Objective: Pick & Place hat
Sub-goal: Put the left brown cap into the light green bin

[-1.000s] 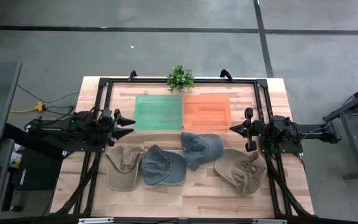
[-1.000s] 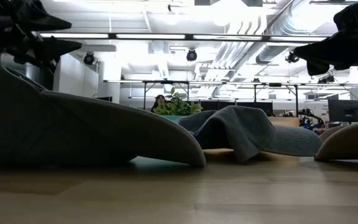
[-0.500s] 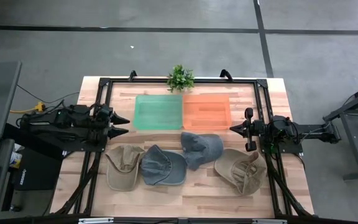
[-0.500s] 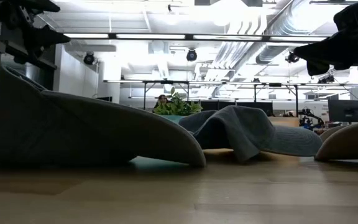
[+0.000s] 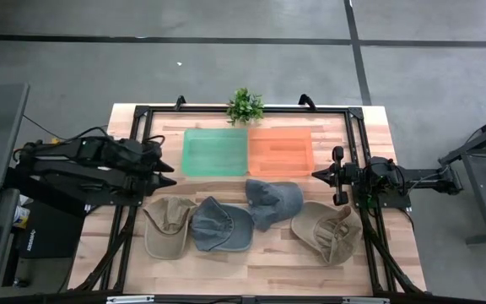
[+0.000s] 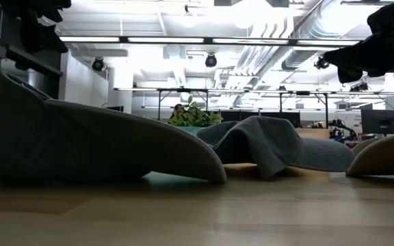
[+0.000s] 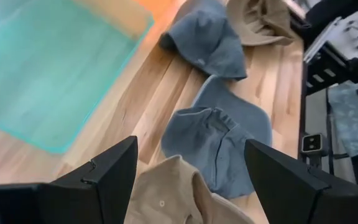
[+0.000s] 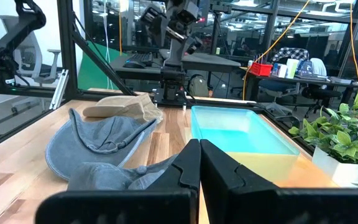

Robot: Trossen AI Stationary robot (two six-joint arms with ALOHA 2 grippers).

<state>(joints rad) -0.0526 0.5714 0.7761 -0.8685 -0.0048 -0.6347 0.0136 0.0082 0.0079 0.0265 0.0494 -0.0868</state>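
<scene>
Four hats lie crown-up in a row on the table's near half: a tan hat (image 5: pixel 165 226), a blue-grey hat (image 5: pixel 220 225), a second blue-grey hat (image 5: pixel 272 201) and a tan hat (image 5: pixel 327 230) on the right. My left gripper (image 5: pixel 164 165) hangs open above the table's left side, tipped down toward the left tan hat (image 7: pixel 179 196) and the blue-grey hat (image 7: pixel 219 140), touching nothing. My right gripper (image 5: pixel 317 175) waits shut above the right side, level, near the second blue-grey hat (image 8: pixel 104 146).
A green tray (image 5: pixel 215 152) and an orange tray (image 5: pixel 280 150) sit side by side behind the hats, with a small potted plant (image 5: pixel 245 105) at the far edge. A black frame (image 5: pixel 137 114) runs round the table. Bare wood lies in front of the hats.
My left gripper has barely shifted, staying at the top left of the low view, but has tipped its fingers downward toward the hats. The hats and my right arm have stayed where they were.
</scene>
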